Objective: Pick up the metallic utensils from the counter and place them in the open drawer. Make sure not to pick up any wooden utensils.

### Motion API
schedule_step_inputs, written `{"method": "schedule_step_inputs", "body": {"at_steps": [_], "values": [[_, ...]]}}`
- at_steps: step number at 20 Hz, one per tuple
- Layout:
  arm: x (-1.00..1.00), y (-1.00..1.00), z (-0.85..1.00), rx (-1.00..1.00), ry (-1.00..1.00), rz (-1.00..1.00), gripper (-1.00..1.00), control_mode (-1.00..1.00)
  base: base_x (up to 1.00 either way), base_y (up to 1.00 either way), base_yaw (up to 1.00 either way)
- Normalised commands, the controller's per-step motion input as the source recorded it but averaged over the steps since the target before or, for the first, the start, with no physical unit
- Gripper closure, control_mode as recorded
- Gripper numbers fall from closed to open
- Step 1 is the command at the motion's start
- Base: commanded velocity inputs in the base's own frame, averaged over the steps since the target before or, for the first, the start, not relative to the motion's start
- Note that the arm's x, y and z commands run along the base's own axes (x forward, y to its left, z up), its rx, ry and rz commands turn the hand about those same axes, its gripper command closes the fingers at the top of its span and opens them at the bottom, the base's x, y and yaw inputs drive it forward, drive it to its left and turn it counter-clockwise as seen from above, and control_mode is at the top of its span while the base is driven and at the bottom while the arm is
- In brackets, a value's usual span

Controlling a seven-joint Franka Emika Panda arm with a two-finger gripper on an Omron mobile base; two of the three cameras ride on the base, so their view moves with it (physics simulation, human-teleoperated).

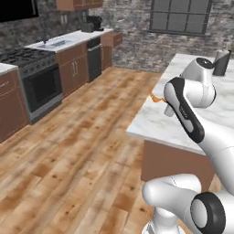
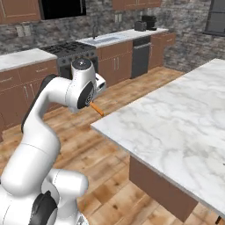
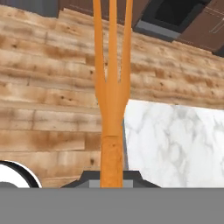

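Fig.: your gripper [image 3: 112,177] is clamped on the orange-handled utensil [image 3: 112,109], held in the air beside the counter's [image 2: 176,127] near corner, over the wood floor [image 1: 68,155]. In the hand view the utensil runs up from betw. the fingertips and splits into three long orange prongs; the marble corner lies just to its right. In the right base view you see its orange shaft poking out below the wrist, just off the counter edge. In the left base view an orange bit shows by the forearm. Stove [image 1: 39,82] stands well apart, across the floor.
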Motion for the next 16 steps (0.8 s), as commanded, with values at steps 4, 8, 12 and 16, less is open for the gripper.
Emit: {"method": "schedule_step_inputs", "body": {"at_steps": [4, 8, 12, 16], "values": [[0.0, 0.0, 0.0, 0.0, 0.0, 0.0, 1.0, 1.0, 1.0, 1.0, -0.4], [0.0, 0.0, 0.0, 0.0, 0.0, 0.0, 1.0, 1.0, 1.0, 1.0, -0.38], [0.0, 0.0, 0.0, 0.0, 0.0, 0.0, 1.0, 1.0, 1.0, 1.0, -0.36], [0.0, 0.0, 0.0, 0.0, 0.0, 0.0, 1.0, 1.0, 1.0, 1.0, -0.36]]}}
